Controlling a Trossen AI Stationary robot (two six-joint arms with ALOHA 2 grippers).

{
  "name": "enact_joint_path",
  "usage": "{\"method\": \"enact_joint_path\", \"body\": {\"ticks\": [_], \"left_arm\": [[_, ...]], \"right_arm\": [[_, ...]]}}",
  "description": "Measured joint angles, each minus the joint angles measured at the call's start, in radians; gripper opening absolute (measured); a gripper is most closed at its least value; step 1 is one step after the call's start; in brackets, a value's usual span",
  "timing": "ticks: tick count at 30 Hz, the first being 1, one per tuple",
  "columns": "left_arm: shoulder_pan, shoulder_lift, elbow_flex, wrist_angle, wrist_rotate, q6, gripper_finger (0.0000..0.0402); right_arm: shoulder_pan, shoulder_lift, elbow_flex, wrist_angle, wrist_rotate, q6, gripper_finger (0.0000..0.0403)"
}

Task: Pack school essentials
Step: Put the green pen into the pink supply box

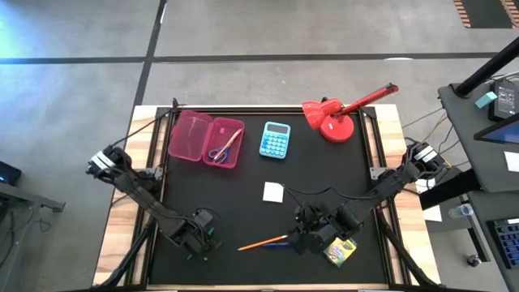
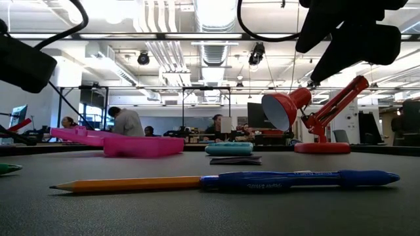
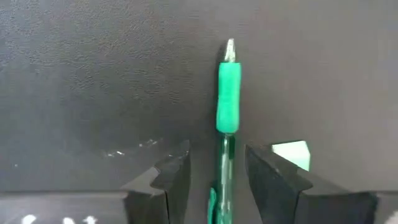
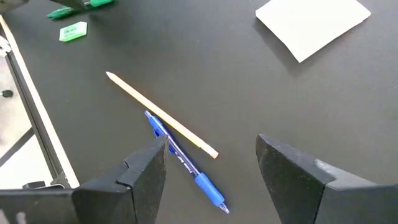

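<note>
A green marker lies flat on the black mat, and a green eraser rests just beside it. My left gripper hangs over the marker near the table's near-left corner, pointing down and open. One finger stands on each side of the marker's barrel without touching it. An orange pencil and a blue pen lie side by side on the mat near the front edge. My right gripper hovers open above and just right of them. A yellow-green crayon box lies to the right of that gripper.
An open pink pencil case at the far left holds blue-handled scissors. A light-blue calculator and a red desk lamp stand along the far edge. A white square pad lies mid-table.
</note>
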Motion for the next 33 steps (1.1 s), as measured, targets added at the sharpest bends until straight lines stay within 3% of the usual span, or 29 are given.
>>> {"method": "enact_joint_path", "body": {"ticks": [7, 18, 24, 33], "left_arm": [[-0.003, 0.021, 0.002, -0.004, -0.002, 0.010, 0.0120], [-0.003, 0.027, 0.003, -0.047, -0.006, 0.028, 0.0012], [0.000, 0.028, 0.029, -0.063, -0.010, 0.028, 0.0013], [0.041, -0.007, 0.135, -0.059, -0.137, 0.048, 0.0013]], "right_arm": [[0.000, 0.000, 0.000, -0.001, 0.000, 0.006, 0.0231], [0.000, 0.000, 0.000, -0.002, 0.000, -0.024, 0.0231], [-0.002, 0.000, 0.000, -0.006, 0.000, -0.056, 0.0231], [-0.001, 0.000, 0.000, -0.006, 0.000, -0.036, 0.0231]]}}
